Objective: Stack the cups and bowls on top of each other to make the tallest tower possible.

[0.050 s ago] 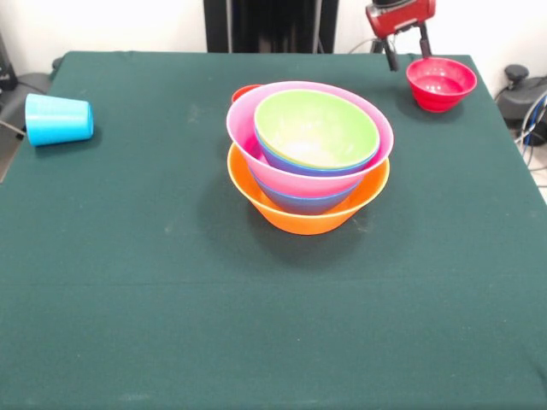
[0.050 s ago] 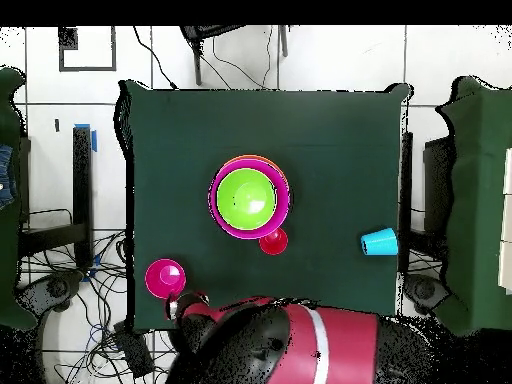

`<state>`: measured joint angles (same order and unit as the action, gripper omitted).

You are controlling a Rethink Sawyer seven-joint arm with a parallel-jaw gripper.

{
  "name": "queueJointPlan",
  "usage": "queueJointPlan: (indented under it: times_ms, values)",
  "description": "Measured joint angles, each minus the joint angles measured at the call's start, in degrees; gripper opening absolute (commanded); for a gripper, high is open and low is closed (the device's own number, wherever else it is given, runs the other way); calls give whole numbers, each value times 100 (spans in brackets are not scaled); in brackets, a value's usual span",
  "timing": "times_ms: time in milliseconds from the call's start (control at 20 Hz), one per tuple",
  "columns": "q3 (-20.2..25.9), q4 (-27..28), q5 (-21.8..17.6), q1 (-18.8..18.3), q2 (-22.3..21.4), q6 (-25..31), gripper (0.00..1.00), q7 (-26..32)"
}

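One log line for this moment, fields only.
gripper: open, above table beside small red bowl | tower: lime green bowl on top | light blue cup: on its side, apart

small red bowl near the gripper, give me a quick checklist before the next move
1. Small red bowl upright and empty: ok, mouth up, nothing inside.
2. Gripper lined up with it: cannot tell; the tips hang at the bowl's far left rim, contact unclear.
3. Gripper free of load: ok, fingers apart with nothing between them.
4. Tower stable: not ok, the pink bowl sits tilted in the orange bowl.
5. Top slot free: ok, the lime green bowl is empty.
6. Cups ready: not ok, the light blue cup lies on its side; the red cup stands behind the tower.
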<state>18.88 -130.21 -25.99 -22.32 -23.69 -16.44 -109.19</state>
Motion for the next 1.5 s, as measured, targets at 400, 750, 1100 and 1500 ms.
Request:
queueJointPlan:
  times_ms: [400,750,1100,1500]
  values:
    - [11,1,-181,-116,178,0,100,0]
    - [11,4,-339,-85,461,0,100,0]
    - [10,10,-476,-13,678,0,100,0]
    - [11,9,-521,-30,634,0,100,0]
